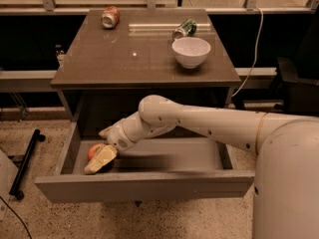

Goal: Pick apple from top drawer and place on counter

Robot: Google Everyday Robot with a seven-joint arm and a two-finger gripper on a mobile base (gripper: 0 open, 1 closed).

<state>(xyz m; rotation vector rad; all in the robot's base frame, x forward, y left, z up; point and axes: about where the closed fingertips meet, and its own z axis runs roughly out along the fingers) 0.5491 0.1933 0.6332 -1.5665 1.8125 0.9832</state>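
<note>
Your gripper (101,159) sits against the apple (94,150) at the top drawer's (149,185) left end, still wide open, whether closing yet impossible to tell, so centre on the fruit and confirm a firm hold before lifting to the counter (139,59).

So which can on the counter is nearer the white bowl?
The green can, just behind the bowl; the red can lies far left. The tool is down in the drawer.
</note>
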